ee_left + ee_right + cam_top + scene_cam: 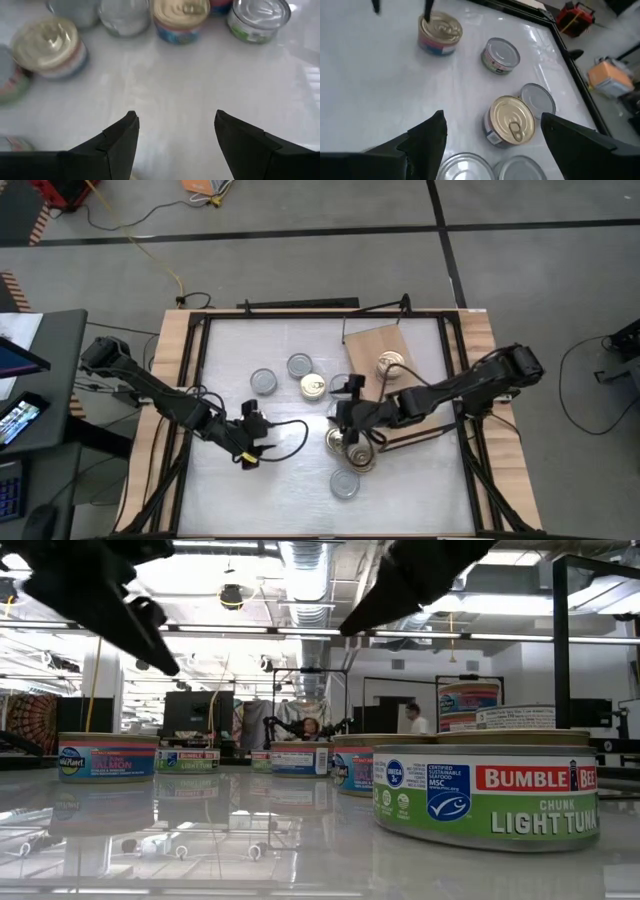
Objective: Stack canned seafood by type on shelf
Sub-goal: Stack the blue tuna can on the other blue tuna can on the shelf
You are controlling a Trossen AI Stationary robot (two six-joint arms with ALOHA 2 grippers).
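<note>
Several round tins stand on their bases on the white tabletop [230,480]: silver-lidded ones [263,382] [299,365], a gold-lidded one [313,387], two gold ones [340,440] and a silver one [344,483] nearer the front. One gold tin [390,365] stands on the wooden shelf board [370,340] at the far right. My left gripper [252,448] [175,117] is open and empty above a gold-lidded tin, left of centre. My right gripper [345,405] [492,116] is open and empty above the middle tins, with a gold tin [512,120] just beyond its fingers.
A dark frame [200,330] runs inside the table's pale wooden rim [170,350]. In the low view a green-labelled tuna tin [490,790] stands close at the right and a blue-labelled salmon tin [107,757] at the left. Bare tabletop lies at the near left.
</note>
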